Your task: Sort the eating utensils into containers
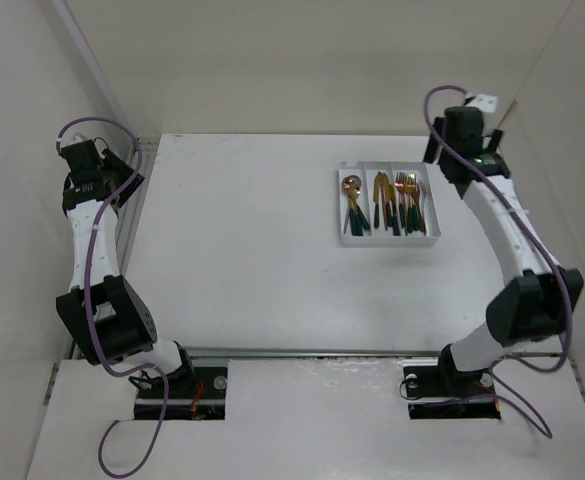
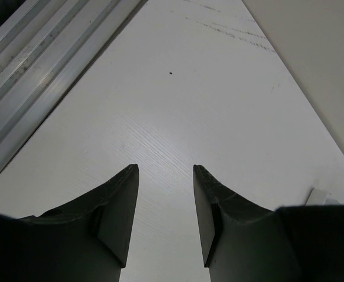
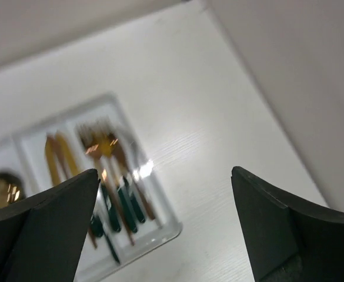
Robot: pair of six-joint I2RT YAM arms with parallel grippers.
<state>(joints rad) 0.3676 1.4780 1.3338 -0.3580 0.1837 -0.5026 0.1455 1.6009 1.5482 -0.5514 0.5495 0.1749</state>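
Observation:
The white three-compartment tray (image 1: 389, 243) lies at the back right of the table. It holds the eating utensils, gold heads with dark green handles: spoons (image 1: 352, 200) on the left, knives (image 1: 382, 200) in the middle, forks (image 1: 409, 200) on the right. My right gripper (image 1: 440, 150) hovers just right of the tray's far corner. In the right wrist view it (image 3: 164, 173) is wide open and empty, with the blurred tray (image 3: 172, 226) and forks (image 3: 101, 147) below on the left. My left gripper (image 2: 166, 170) is partly open over bare table and holds nothing; in the top view it (image 1: 127, 165) is at the far left edge.
An aluminium rail (image 2: 36, 64) runs along the table's left edge beside the left gripper. White walls (image 1: 302, 60) enclose the table at the back and on both sides. The right wall (image 3: 289, 76) stands close to the right gripper.

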